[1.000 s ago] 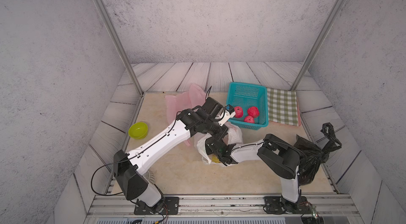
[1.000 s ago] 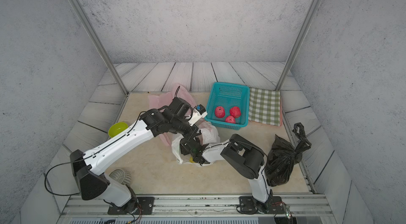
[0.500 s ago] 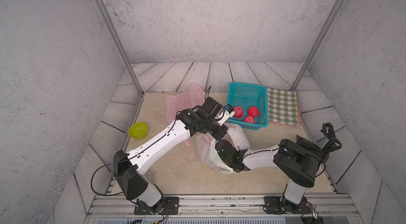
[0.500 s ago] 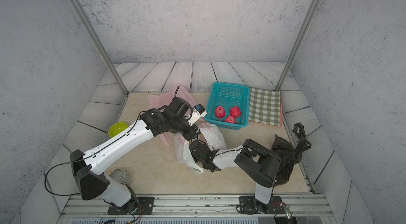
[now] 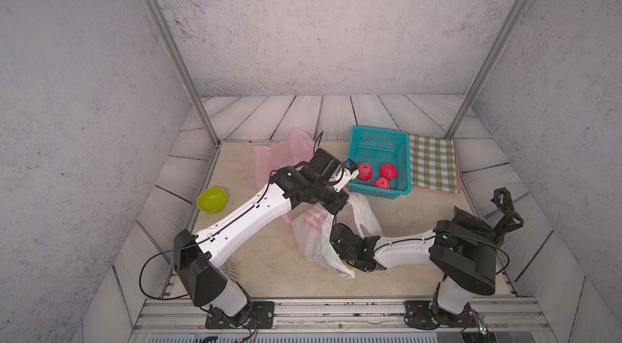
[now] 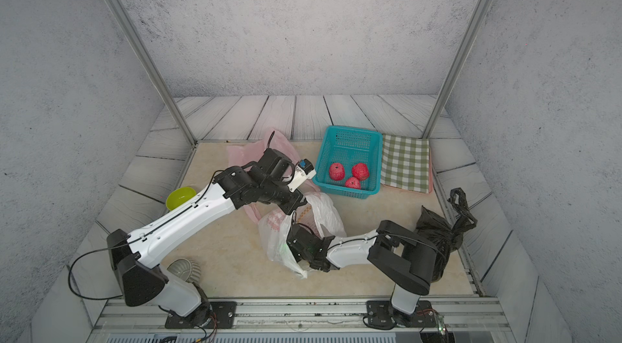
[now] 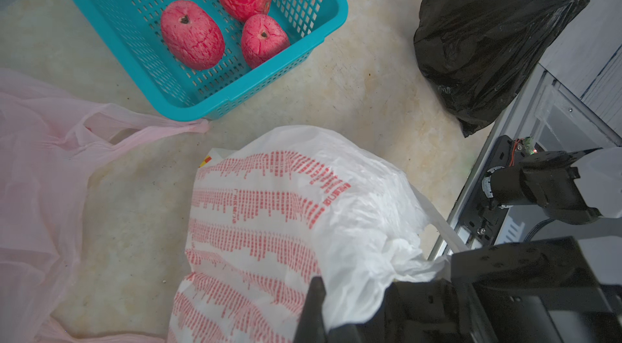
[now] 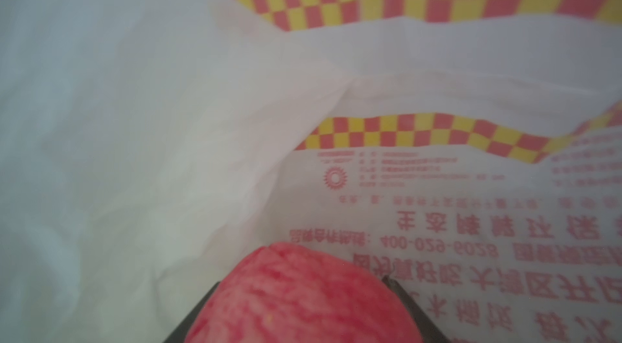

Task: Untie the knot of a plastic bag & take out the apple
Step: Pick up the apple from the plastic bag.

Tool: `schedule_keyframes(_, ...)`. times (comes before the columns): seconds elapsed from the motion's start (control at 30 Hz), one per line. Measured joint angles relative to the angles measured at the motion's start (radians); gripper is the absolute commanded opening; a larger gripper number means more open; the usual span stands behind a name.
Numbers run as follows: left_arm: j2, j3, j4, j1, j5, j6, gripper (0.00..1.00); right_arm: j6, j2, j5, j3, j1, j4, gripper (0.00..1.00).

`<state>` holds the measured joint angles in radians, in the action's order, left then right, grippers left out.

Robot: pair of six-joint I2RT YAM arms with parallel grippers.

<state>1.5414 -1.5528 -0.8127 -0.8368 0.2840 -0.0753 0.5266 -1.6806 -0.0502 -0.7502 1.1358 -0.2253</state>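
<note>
A white plastic bag point(image 5: 311, 233) point(image 7: 269, 216) with red print lies mid-table, its mouth pulled up. My left gripper point(image 5: 336, 210) point(image 7: 336, 321) hangs over it, shut on a fold of the bag's upper edge. My right gripper point(image 8: 303, 307) reaches low into the bag from the right and is shut on a red apple point(image 8: 296, 294) between its dark fingers point(image 8: 202, 307). In both top views the bag film hides that apple and the right fingertips. No knot shows on the white bag.
A teal basket point(image 5: 377, 129) point(image 7: 336, 11) with three red apples stands behind the bag. A green checked cloth point(image 5: 432, 163) lies to its right. A knotted black bag point(image 5: 478, 227) sits by my right arm. A pink bag point(image 5: 282, 153) and a green bowl point(image 5: 211, 199) lie on the left.
My right arm has swung its elbow out to the right and lowered, with the gripper still in the bag. The bag has stretched toward the table's front. The left arm has stayed put.
</note>
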Motion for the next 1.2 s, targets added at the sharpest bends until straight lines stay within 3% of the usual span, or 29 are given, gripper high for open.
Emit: schedule_keyframes(1.2, 0.000, 0.000, -0.001, 0.000, -0.003, 0.000, 0.00, -0.040, 0.510, -0.186, 0.049, 0.072, 0.291, 0.52)
